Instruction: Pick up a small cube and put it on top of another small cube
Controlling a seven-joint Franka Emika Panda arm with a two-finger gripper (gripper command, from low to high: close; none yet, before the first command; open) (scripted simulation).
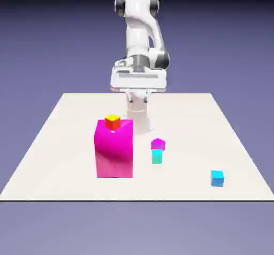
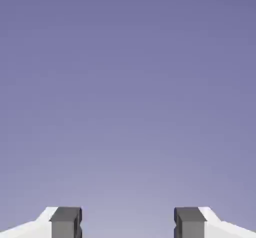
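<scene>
Looking across the table point(image 1: 64, 141) from the exterior view's left, I first meet the big magenta block point(image 1: 113, 152), standing upright left of the middle. A small orange-and-yellow cube point(image 1: 112, 121) sits on its top face, toward the far edge. Behind the block rises the white arm point(image 1: 140, 39), with its hand point(image 1: 138, 80) held well above the table and level with the camera line; nothing on the table is touched by it.

Just to the right of the block, apart from it, I see the small purple-magenta cube point(image 1: 158, 144), and the teal cube point(image 1: 157, 157) right in front of it, the two appearing to touch or nearly so; I cannot tell which. The teal cube rests on the table, not held. Farther right, well apart from that pair and nearer the front edge, lies the sky-blue cube point(image 1: 217, 178), alone on the table with nothing on top of it.

In the hand view, the gripper point(image 2: 128, 222) shows its two grey fingertips point(image 2: 65, 222) at the bottom edge, set wide apart with only plain blue-violet backdrop between them. The jaws are fully spread and hold nothing.
</scene>
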